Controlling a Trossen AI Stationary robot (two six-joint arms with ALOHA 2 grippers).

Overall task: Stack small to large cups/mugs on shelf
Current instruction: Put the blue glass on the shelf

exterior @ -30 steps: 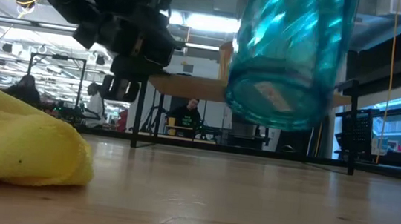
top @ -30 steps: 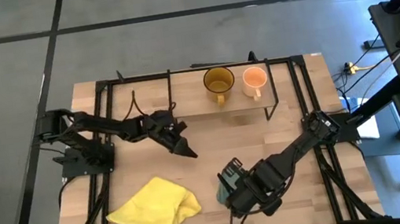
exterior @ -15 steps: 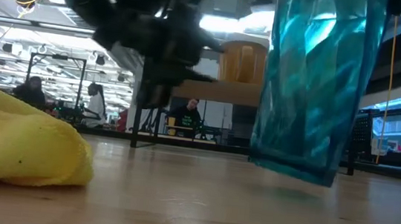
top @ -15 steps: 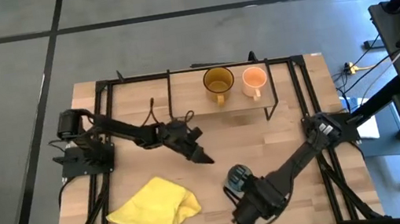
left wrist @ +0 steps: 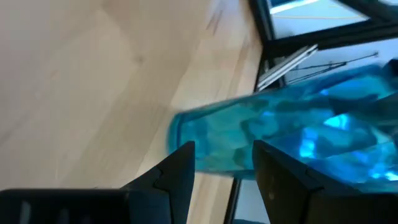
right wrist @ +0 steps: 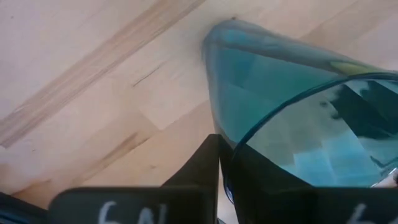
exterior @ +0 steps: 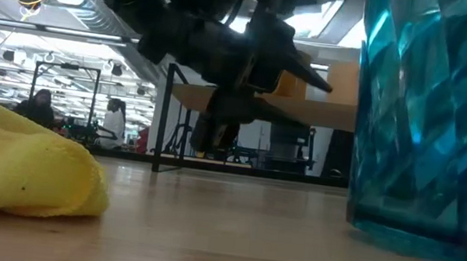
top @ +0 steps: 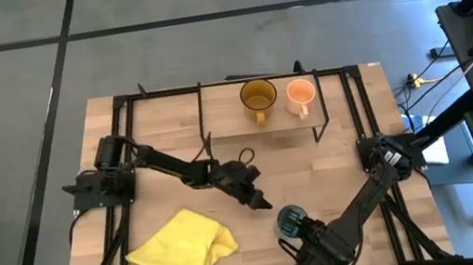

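The teal translucent tumbler [top: 287, 220] stands upright near the table's front edge, right of centre, and looms large in the low view [exterior: 430, 125]. My right gripper [top: 297, 230] is shut on its rim from the near side. My left gripper [top: 263, 203] is open and hangs just left of and beyond the tumbler without touching it; its wrist view shows the tumbler [left wrist: 280, 130] past the two fingers. The amber-yellow mug [top: 259, 97] and the pale-orange mug [top: 301, 94] stand side by side on the shelf [top: 226, 123] at the far side. My right gripper pinches the tumbler's rim [right wrist: 244, 144] on its near side, one finger [right wrist: 204, 163] outside the wall and the other inside. The fingers come from above, slanting from the table's near-right. The tumbler stands upright with its base [exterior: 413, 238] on the tabletop.
A crumpled yellow cloth [top: 183, 247] lies at the near left, also in the low view [exterior: 22, 160]. The black metal frame [top: 119, 131] runs round the table, and the shelf's thin legs [top: 201, 109] stand at the back. People sit in the room beyond the table.
My right gripper has gone toward the table's near edge and down, turning the tumbler from tilted and lifted to upright with its base on the table. My left gripper has swung toward the right and near, nearing the tumbler.
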